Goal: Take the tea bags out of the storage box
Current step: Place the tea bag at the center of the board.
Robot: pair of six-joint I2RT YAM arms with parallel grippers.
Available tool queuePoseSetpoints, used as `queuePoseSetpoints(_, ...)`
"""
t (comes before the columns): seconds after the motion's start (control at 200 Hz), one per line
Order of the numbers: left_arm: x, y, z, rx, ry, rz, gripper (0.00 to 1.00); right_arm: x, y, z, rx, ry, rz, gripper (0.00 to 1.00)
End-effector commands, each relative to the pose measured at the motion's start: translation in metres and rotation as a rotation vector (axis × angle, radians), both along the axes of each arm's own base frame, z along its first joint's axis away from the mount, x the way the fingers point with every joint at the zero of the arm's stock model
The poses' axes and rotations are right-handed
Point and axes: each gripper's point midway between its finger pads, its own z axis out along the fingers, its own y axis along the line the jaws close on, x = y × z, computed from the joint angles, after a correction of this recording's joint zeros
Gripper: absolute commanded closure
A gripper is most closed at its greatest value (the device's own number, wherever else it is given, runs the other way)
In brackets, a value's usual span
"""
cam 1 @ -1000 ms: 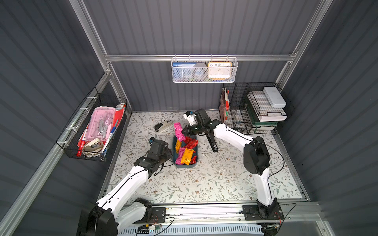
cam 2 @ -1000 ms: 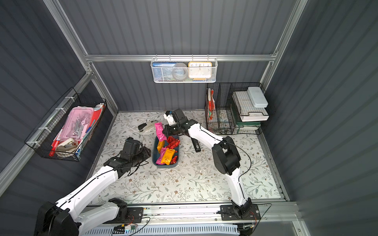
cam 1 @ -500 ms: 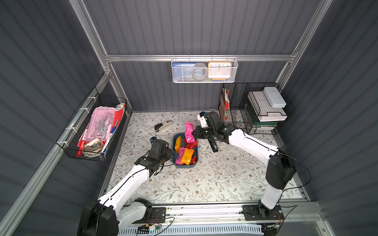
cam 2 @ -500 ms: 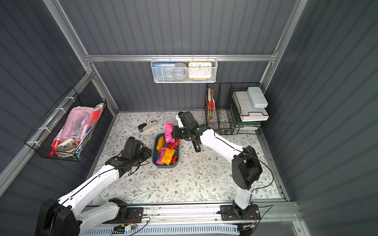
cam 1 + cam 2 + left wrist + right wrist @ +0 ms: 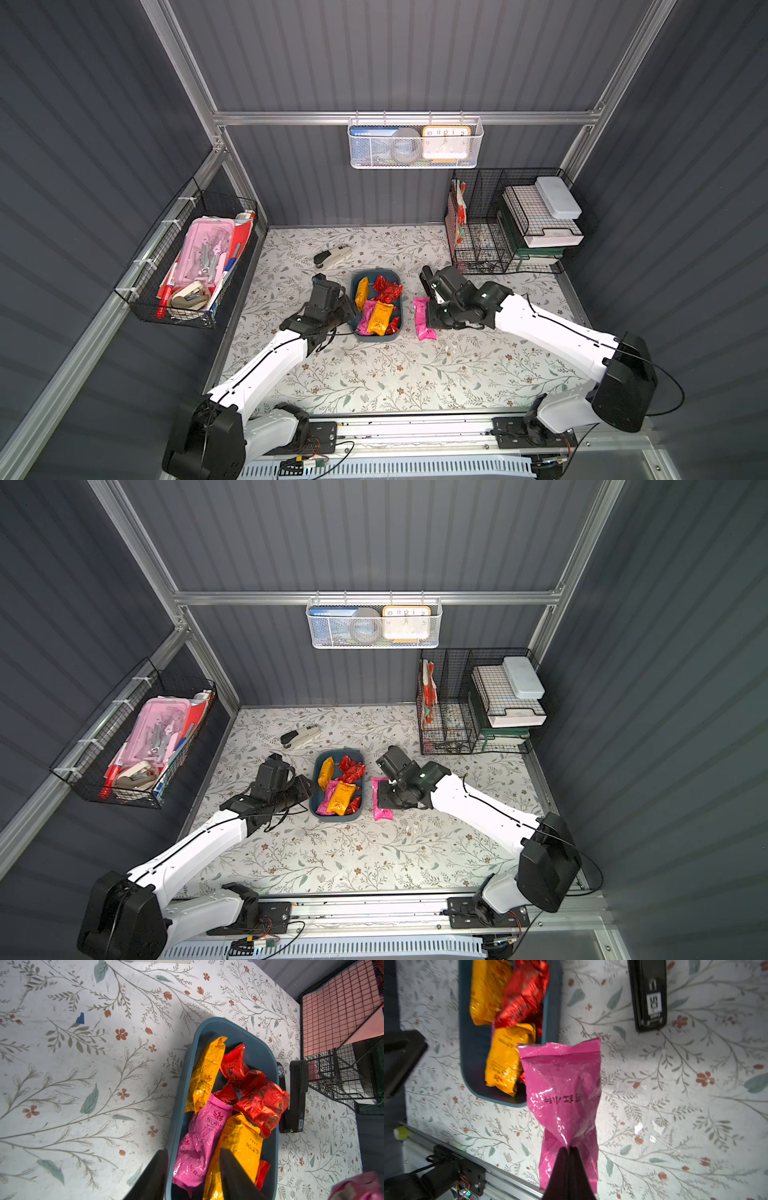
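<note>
The storage box point(image 5: 376, 338) point(image 5: 337, 818) is a teal tray in the middle of the floral table. In it lie orange tea bags point(image 5: 205, 1072), red ones point(image 5: 259, 1101) and a magenta one point(image 5: 199, 1140). My right gripper point(image 5: 430, 324) point(image 5: 569, 1149) is shut on the middle of another magenta tea bag point(image 5: 424, 319) point(image 5: 562, 1088). That bag hangs low over the table just right of the box. My left gripper point(image 5: 347, 309) point(image 5: 192, 1149) stands open astride the box's left wall point(image 5: 176, 1126), one finger outside and one over the sachets.
A black stapler point(image 5: 650, 995) point(image 5: 295, 1097) lies right of the box, under my right arm. A white stapler point(image 5: 332, 255) sits behind the box. Black wire baskets point(image 5: 482, 241) stand at the back right. A wall basket point(image 5: 187, 266) hangs left, and a white mesh basket point(image 5: 415, 141) hangs on the back wall.
My right gripper carried the magenta tea bag from above the box's far end rightward and down, out beside the box. The left arm has hardly moved.
</note>
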Motion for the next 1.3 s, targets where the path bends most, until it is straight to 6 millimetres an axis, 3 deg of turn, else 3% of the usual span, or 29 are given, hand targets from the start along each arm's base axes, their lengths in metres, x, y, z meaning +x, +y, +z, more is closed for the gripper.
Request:
queuePoseSetpoints(0.0,-0.003,-0.002,-0.003,-0.004,0.0,-0.019,0.54,-0.024,-0.02,-0.031,-0.124,0.092,-0.014,1.0)
queuePoseSetpoints(0.3,-0.01,-0.007,-0.005,-0.024,0.002,-0.064,0.5,-0.028,-0.001,-0.076,-0.152,0.162,0.009,1.0)
queuePoseSetpoints(0.36,-0.013,-0.007,-0.008,-0.022,0.013,-0.071,0.49,-0.027,0.0,-0.082,-0.163,0.168,0.01,0.92)
queuePoseSetpoints(0.595,-0.02,-0.008,-0.018,-0.027,0.036,-0.091,0.46,-0.027,0.0,-0.092,-0.193,0.178,0.029,0.81)
queuePoseSetpoints(0.745,-0.018,-0.011,-0.013,-0.047,0.018,-0.108,0.44,-0.025,-0.002,-0.084,-0.196,0.156,0.03,0.76)
queuePoseSetpoints(0.96,-0.013,-0.013,-0.013,-0.079,0.022,-0.18,0.44,-0.007,0.018,-0.038,-0.058,0.032,0.017,0.68)
queuePoseSetpoints(1.19,-0.001,-0.044,0.024,-0.061,-0.085,-0.433,0.45,0.007,0.031,-0.013,0.018,-0.015,-0.032,0.63)
queuePoseSetpoints(1.295,-0.001,-0.052,0.017,-0.053,-0.021,-0.499,0.45,0.009,0.028,-0.01,0.021,-0.025,-0.052,0.63)
